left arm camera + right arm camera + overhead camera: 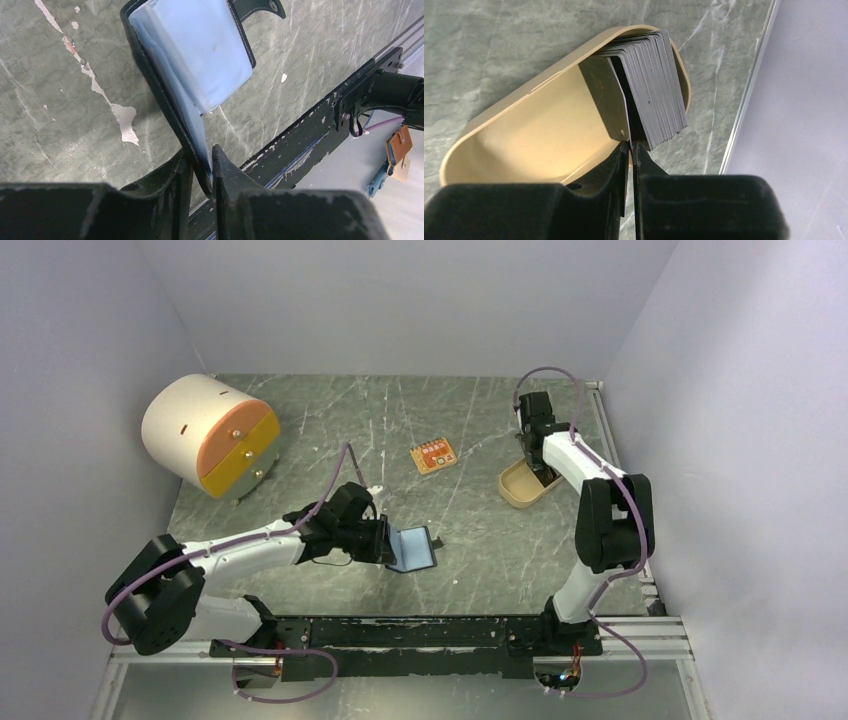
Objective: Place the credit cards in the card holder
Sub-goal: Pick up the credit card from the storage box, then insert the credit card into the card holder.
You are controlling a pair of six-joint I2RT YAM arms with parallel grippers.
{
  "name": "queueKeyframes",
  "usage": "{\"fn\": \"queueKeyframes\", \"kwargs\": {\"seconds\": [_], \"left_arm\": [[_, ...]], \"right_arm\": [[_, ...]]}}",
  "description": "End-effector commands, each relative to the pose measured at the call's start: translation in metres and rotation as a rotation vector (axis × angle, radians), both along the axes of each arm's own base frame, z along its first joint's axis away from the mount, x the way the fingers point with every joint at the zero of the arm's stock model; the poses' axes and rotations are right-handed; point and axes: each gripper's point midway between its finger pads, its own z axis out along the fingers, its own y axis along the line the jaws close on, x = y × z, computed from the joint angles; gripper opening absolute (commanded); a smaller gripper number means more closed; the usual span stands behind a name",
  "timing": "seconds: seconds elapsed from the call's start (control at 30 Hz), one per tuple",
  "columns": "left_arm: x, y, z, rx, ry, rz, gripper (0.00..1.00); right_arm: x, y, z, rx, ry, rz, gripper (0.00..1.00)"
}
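Grey-green stone with white scratches is what the desk (480, 540) is made of. It looks hard and smooth, so a dropped card could be hard to pick up again. A big round box (210, 435) is parked far off at the back left and is not likely to be hit.

The tan tray (524, 135) is set at the right. It looks light, so it could be tipped or dragged if a card is pulled sideways.

The card holder (200, 55) is held open near the middle of the desk, with just one edge pinched by the left gripper (202, 170). With so little held, it could be bent or let slip when a card is pushed in.

The credit cards (659, 90) are stood on edge in a tight stack at one end of the tray. The front card (609, 100) is leaned away from the stack. Its corner seems to be pinched by the right gripper (630, 147), whose tips are pressed nearly together. Only a corner is caught, so the card could be twisted or dropped, or a second card could be dragged up with it.

A small orange piece (433, 456) is seen behind the holder and could be bumped on the way.
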Motion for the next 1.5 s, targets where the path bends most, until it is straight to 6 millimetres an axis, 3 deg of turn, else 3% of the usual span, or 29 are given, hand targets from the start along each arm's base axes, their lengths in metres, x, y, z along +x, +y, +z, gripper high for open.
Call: {"fn": "queueKeyframes", "kwargs": {"seconds": [0.0,0.07,0.23,0.37,0.5,0.67,0.77,1.03,1.1,1.23,1.33,1.47], "left_arm": [[0.004,-0.003,0.0,-0.011,0.014,0.02,0.28],[0.006,-0.001,-0.002,0.007,0.018,0.039,0.31],[0.013,0.008,-0.002,0.014,0.021,0.098,0.35],[0.019,0.014,-0.001,0.011,0.022,0.146,0.35],[0.023,0.017,-0.001,0.022,0.018,0.171,0.3],[0.023,0.011,0.0,-0.007,0.009,0.141,0.1],[0.021,0.0,0.009,-0.082,-0.004,0.099,0.09],[0.019,-0.032,0.042,-0.317,-0.014,0.037,0.09],[0.022,-0.032,0.037,-0.305,-0.005,0.056,0.09],[0.024,-0.023,0.014,-0.217,0.041,0.109,0.22],[0.022,-0.016,0.003,-0.191,0.063,0.129,0.31],[0.018,-0.009,-0.008,-0.163,0.082,0.146,0.32]], "right_arm": [[-0.006,0.01,0.024,0.069,-0.024,-0.004,0.07],[-0.01,0.011,0.026,0.082,-0.021,-0.02,0.0],[-0.022,0.019,0.041,0.151,-0.054,-0.04,0.0],[-0.025,0.033,0.065,0.265,-0.126,-0.069,0.0],[-0.028,0.06,0.086,0.441,-0.215,-0.071,0.0],[-0.039,0.093,0.108,0.653,-0.293,-0.038,0.0],[-0.054,0.112,0.116,0.775,-0.318,-0.005,0.0],[-0.114,0.183,0.105,1.148,-0.291,0.097,0.0],[-0.128,0.205,0.102,1.224,-0.279,0.112,0.0],[-0.152,0.244,0.085,1.321,-0.201,0.14,0.0],[-0.165,0.259,0.069,1.367,-0.155,0.144,0.0],[-0.181,0.277,0.051,1.419,-0.112,0.173,0.0]]}}
